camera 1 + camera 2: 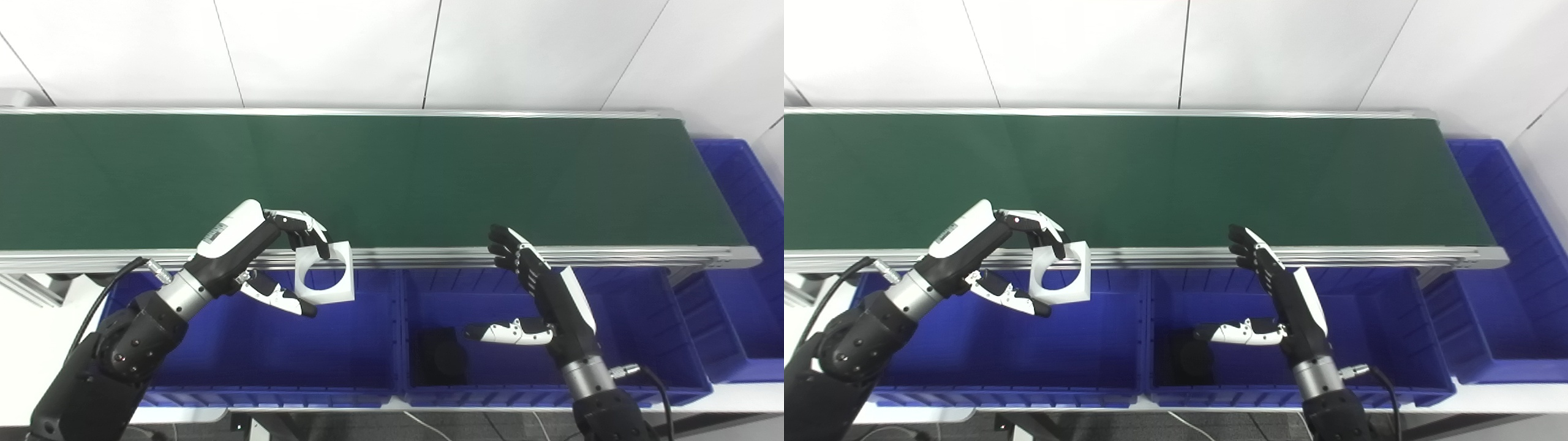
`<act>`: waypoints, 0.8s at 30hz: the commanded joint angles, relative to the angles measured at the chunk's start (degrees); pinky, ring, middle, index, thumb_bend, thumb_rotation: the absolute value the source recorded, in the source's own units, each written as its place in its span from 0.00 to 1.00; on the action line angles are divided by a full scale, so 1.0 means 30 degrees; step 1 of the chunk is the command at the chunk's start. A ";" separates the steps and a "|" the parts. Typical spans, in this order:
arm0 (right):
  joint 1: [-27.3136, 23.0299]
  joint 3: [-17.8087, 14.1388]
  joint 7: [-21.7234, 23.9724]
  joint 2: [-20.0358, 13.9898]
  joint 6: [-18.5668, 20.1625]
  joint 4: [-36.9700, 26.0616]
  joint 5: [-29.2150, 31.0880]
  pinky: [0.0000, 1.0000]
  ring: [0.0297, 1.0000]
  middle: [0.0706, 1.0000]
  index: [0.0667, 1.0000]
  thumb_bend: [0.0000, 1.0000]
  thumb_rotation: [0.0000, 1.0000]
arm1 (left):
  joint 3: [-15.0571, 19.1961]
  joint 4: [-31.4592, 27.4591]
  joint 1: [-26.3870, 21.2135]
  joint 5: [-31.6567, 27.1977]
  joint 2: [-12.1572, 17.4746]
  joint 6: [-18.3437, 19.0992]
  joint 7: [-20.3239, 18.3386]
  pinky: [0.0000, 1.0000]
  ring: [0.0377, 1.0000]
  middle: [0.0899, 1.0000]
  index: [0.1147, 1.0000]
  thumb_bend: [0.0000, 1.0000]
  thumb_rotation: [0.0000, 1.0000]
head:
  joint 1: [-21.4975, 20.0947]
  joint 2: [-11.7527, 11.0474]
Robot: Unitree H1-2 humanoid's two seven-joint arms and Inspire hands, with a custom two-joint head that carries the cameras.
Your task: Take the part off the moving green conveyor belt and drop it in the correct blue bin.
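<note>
The part is a white square block with a round hole (324, 273). My left hand (275, 257) is shut on it, fingers on its top edge and thumb under its lower left corner, holding it above the left blue bin (257, 343), just in front of the green conveyor belt (367, 177). It also shows in the right eye view (1061, 273). My right hand (533, 294) is open and empty, fingers spread, hovering over the middle blue bin (612, 306). No part lies on the belt.
A black part (442, 358) lies in the middle bin at its left end. A third blue bin (744, 245) stands at the belt's right end. The belt's metal rail (429, 254) runs between the belt and the bins.
</note>
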 commanded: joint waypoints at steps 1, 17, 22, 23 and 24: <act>-0.0157 -0.0092 0.0000 -0.0061 0.0125 -0.0721 0.0180 0.85 0.86 0.89 0.89 0.98 0.23 | -0.0003 -0.0452 -0.0266 0.0154 0.0311 0.0014 -0.0408 0.49 0.41 0.46 0.45 0.50 0.00 | 0.0017 0.0005; 0.0041 -0.0032 -0.0095 0.0019 0.0024 -0.0724 0.0163 0.85 0.87 0.88 0.88 1.00 0.23 | -0.0947 -0.0468 -0.1109 0.3447 -0.0794 0.3668 -0.2853 0.47 0.39 0.47 0.46 0.50 0.00 | 0.0277 -0.0532; 0.0165 0.0037 -0.0086 0.0088 -0.0094 -0.0754 0.0213 0.85 0.88 0.89 0.88 0.99 0.22 | -0.1345 0.0383 -0.1555 0.4633 -0.1369 0.4574 -0.2782 0.43 0.37 0.44 0.49 0.49 0.00 | 0.0369 -0.0718; 0.0179 0.0046 -0.0077 0.0095 -0.0097 -0.0756 0.0233 0.85 0.88 0.89 0.88 0.99 0.22 | -0.1382 0.0494 -0.1605 0.4759 -0.1458 0.4739 -0.2800 0.44 0.37 0.45 0.49 0.50 0.00 | 0.0375 -0.0726; 0.0206 0.0041 -0.0075 0.0114 -0.0065 -0.0771 0.0278 0.86 0.88 0.89 0.88 0.99 0.22 | -0.1463 0.0568 -0.1670 0.5063 -0.1584 0.5163 -0.2880 0.44 0.37 0.44 0.49 0.49 0.00 | 0.0398 -0.0743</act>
